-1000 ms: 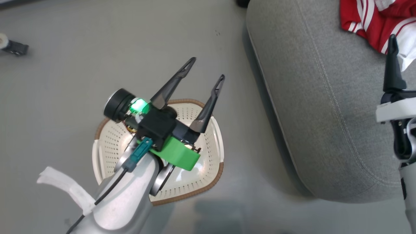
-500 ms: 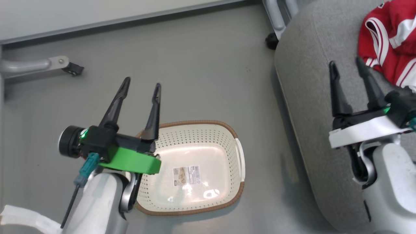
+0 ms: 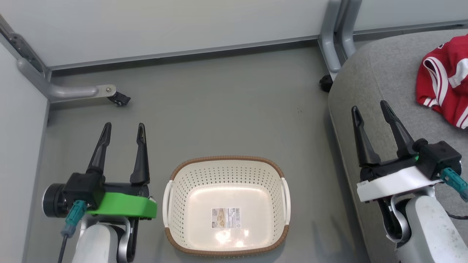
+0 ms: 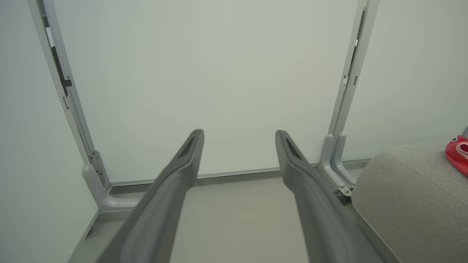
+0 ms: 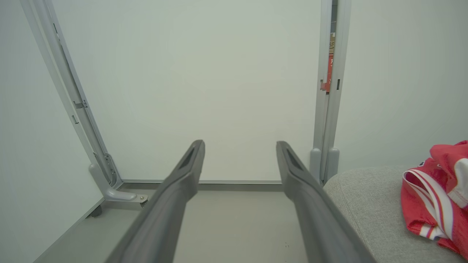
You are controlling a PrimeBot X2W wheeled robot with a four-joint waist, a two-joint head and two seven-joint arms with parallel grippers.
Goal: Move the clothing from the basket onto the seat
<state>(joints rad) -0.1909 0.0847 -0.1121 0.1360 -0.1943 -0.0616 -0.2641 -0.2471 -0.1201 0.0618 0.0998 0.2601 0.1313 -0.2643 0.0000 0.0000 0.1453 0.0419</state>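
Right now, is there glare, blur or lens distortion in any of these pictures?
Head view: sharp, with white glare on the basket floor below its label. Left wrist view: the left gripper looks soft near the lens; the frame post bows. Right wrist view: the same softness, clothing fairly sharp.

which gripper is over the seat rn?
The right gripper, on the white mount: it shows over the grey seat. The left gripper, on the green mount, is over the floor beside the basket.
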